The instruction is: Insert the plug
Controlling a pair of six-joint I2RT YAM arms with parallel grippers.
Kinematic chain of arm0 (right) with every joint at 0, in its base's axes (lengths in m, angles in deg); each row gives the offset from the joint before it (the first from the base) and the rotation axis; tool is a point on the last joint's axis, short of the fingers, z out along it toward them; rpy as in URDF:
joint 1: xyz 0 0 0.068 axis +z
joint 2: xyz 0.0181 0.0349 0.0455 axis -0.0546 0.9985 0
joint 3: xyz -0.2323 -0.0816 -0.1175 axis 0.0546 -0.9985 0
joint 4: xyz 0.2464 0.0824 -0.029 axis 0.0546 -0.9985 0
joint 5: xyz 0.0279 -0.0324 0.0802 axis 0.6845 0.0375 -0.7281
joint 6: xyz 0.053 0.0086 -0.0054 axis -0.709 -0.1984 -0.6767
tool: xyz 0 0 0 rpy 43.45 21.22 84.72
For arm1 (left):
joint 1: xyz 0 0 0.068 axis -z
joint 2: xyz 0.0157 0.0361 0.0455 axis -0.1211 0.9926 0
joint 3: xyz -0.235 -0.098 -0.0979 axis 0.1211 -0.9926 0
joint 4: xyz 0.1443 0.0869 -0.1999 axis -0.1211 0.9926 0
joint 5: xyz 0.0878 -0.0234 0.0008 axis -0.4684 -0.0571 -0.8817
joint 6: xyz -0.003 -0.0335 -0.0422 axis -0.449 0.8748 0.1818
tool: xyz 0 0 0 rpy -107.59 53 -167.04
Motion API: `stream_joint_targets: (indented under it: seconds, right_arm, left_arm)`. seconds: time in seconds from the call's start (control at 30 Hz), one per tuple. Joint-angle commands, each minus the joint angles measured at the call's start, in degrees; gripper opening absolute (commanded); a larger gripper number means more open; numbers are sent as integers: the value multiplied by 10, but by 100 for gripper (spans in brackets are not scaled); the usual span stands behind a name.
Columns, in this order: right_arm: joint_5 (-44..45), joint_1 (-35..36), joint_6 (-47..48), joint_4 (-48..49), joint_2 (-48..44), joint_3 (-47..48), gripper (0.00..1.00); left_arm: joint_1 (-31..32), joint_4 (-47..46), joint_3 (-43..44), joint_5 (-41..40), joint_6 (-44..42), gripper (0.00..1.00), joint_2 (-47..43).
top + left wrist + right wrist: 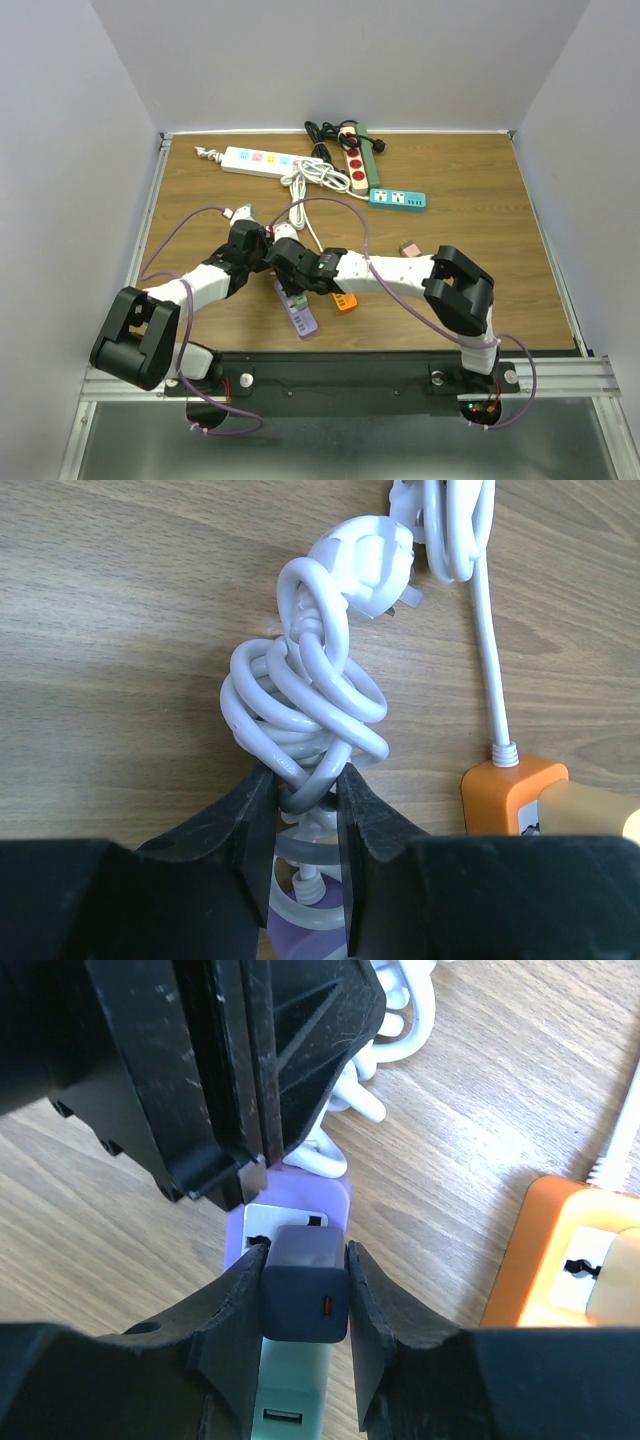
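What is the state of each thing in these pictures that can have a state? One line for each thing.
left tool: shut on the white cord coil
right tool: shut on the dark charger
dark charger: held at a socket of the purple power strip; whether it is seated cannot be told
white plug: unplugged, lying on the table
orange power strip: the socket in view is empty

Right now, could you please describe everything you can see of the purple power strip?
The purple power strip lies flat on the table near the arm bases, beside an orange strip. It looks plastic: lilac shell, white socket face, pale green middle section with a small slot. The right gripper holds a dark adapter block over its socket face; the left gripper pinches its coiled white cable.
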Motion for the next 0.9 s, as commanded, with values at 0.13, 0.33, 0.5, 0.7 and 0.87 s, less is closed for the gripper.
stream_joint_targets:
  seconds: [0.13, 0.33, 0.5, 0.7, 0.87]
  right_arm:
    - [-198, 37, 40, -257, 153, -93, 1]
    - [-194, 37, 68, -262, 198, -38, 0]
    - [-217, 37, 68, -267, 142, -109, 1]
    - [-172, 34, 25, -268, 133, -87, 0]
    - [-115, 9, -13, -276, 114, -26, 22]
  left_arm:
    - [-5, -1, 4, -20, 6, 0, 34]
    - [-5, 0, 8, -17, 4, 0, 38]
    - [-5, -5, 16, -8, 2, 0, 47]
    - [-5, -14, 21, -3, -1, 0, 56]
    - [-5, -13, 23, -2, -2, 0, 50]
